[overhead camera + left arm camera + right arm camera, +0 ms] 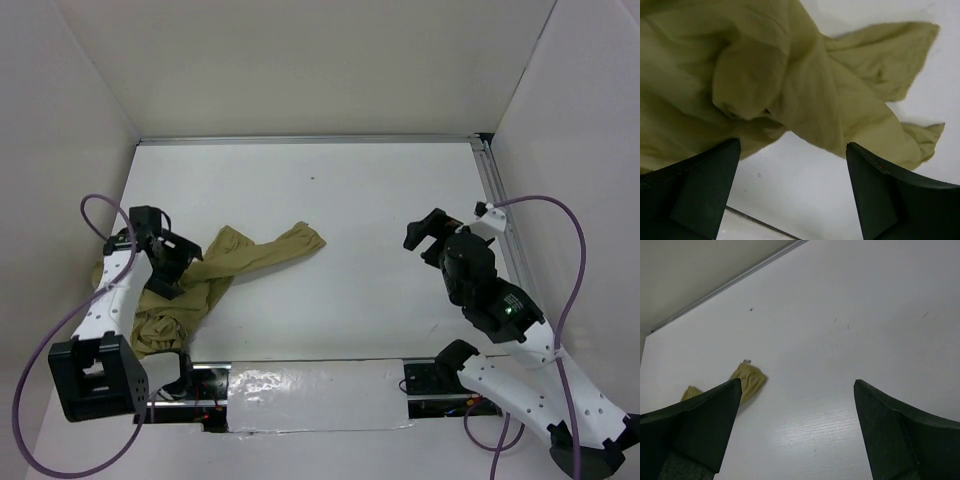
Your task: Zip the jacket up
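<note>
The large khaki-tan soft fabric jacket [235, 262] lies crumpled at the left near part of the white counter [360, 210]. It is bunched in a heap, with one sleeve stretched out toward the middle. No zipper can be made out in any view. The left gripper [792, 147] hangs directly over the heap. Its dark fingers [700, 190] are spread wide with nothing between them, and folded cloth and a patch of bare counter show beyond. The left arm itself hides part of the heap from above. The right gripper [797, 383] is well apart from the jacket, over bare counter at the right side. Its fingers [895, 435] are likewise spread wide and hold nothing, and only the distant sleeve end shows in its view. A purple cable [95, 205] loops beside the left arm and a second purple cable [560, 205] arcs over the right arm. A thin metal rail [300, 139] runs along the far edge. A silvery reflective strip [310, 395] lies between the arm bases.
</note>
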### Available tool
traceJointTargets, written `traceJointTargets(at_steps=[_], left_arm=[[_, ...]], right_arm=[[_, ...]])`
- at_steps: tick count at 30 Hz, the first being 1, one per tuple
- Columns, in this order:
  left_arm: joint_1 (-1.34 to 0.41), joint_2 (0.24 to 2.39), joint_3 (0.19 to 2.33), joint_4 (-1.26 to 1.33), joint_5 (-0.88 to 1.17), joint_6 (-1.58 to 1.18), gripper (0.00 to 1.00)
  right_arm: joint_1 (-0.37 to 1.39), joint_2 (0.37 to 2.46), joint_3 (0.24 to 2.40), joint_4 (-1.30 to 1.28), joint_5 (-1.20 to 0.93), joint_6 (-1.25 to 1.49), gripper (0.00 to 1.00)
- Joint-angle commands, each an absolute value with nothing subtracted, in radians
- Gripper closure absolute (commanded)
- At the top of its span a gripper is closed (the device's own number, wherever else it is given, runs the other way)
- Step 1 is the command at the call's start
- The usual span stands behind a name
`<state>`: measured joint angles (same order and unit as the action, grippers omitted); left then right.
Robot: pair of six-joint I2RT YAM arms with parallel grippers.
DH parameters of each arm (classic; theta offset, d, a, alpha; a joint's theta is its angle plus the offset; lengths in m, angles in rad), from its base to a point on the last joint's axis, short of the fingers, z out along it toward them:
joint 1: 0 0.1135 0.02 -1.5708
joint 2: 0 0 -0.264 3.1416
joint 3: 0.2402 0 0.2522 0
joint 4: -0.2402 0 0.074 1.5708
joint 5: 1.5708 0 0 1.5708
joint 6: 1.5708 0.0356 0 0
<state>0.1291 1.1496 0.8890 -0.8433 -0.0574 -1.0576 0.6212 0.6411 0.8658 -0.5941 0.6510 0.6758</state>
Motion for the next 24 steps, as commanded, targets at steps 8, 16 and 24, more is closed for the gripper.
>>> traceJointTargets(at_steps=[8,16,24], left_arm=[[0.259,1.368,0.828,-0.597,0.084,-1.02,0.5],[-0.036,1.372,0.902,-0.28,0.442,-0.763,1.0],[-0.513,1.615,1.178,-0.238,0.618,-0.575,1.0]], right_arm=[[0.565,0.695,0.845,-0.572,0.565,0.661,0.0],[0.545,0.672,0.827,-0.577,0.539,0.67,0.0],[0.508,0.709,0.825,-0.568,0.457,0.695,0.0]])
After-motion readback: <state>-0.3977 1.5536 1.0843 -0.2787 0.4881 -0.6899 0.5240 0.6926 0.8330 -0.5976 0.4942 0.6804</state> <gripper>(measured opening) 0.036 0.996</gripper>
